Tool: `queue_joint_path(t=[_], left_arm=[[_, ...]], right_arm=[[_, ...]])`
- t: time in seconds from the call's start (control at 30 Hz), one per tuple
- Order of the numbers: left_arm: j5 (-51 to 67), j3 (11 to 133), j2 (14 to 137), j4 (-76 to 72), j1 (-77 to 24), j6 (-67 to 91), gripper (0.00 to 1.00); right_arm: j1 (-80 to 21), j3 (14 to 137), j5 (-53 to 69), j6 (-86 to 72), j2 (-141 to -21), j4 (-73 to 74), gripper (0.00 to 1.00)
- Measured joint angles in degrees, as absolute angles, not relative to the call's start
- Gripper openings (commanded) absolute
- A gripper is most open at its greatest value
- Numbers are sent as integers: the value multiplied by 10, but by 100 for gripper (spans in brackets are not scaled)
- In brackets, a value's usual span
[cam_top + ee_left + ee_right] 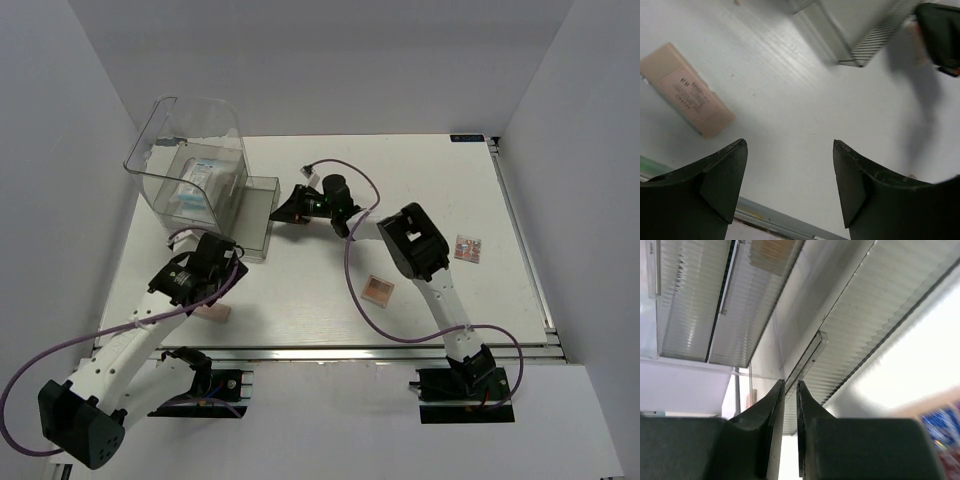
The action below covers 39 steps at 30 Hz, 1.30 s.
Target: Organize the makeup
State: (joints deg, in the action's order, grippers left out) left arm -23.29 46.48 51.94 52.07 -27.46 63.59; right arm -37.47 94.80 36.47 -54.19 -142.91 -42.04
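Over at the front-left of the surface (420,170), the left end effector (790,145) hangs with its fingers wide apart and nothing between them. The long peach case (685,90) lies flat just off to its side. My read is that this is the reach-for-the-next-item step. The case looks like the next pick, which calls for swinging over it, lining the fingers across its narrow width and coming straight down.

The right end effector (791,382) is at the clear bin (150,150) with its fingers nearly together. The bin's thin clear edge runs right into the slit (looks pinched on it, probably to pull the bin's drawer open).

The white-blue packet (195,188) is inside the bin. A peach compact (378,290) and a small square palette (467,248) sit out on the surface, well apart from the bin.

Only the top view shows the packet and those leftovers. Only the left wrist view shows the printing on the case, and only the right wrist view shows that narrow slit.
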Motion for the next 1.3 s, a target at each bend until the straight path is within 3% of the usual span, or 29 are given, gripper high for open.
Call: queue_joint_path(t=[0.07,0.1,0.17,0.2,0.23,0.43,0.7,0.87,1.2,1.3], left_arm=[[-231,441,517,535,-274,653,80],[-230,429,515,543,-274,662,80],[-229,406,508,555,-274,681,82],[-228,396,506,562,-274,688,95],[-229,387,503,568,-273,693,98],[-239,358,522,585,-269,715,98],[-239,315,572,522,-207,700,98],[-230,314,616,465,-149,660,97],[-219,312,686,402,-111,602,88],[-225,313,694,398,-104,592,74]], right_arm=[[-366,935,374,-533,-1419,-416,17],[-363,934,379,-528,-1418,-413,38],[-359,938,391,-505,-1417,-398,51],[-359,942,399,-492,-1417,-388,60],[-359,945,406,-480,-1417,-378,64],[-357,931,442,-373,-1360,-281,69],[-323,795,463,-190,-1135,-167,72],[-269,755,473,-122,-1060,-119,73],[-152,731,473,-72,-1018,-48,72],[-142,731,473,-66,-1005,-41,72]])
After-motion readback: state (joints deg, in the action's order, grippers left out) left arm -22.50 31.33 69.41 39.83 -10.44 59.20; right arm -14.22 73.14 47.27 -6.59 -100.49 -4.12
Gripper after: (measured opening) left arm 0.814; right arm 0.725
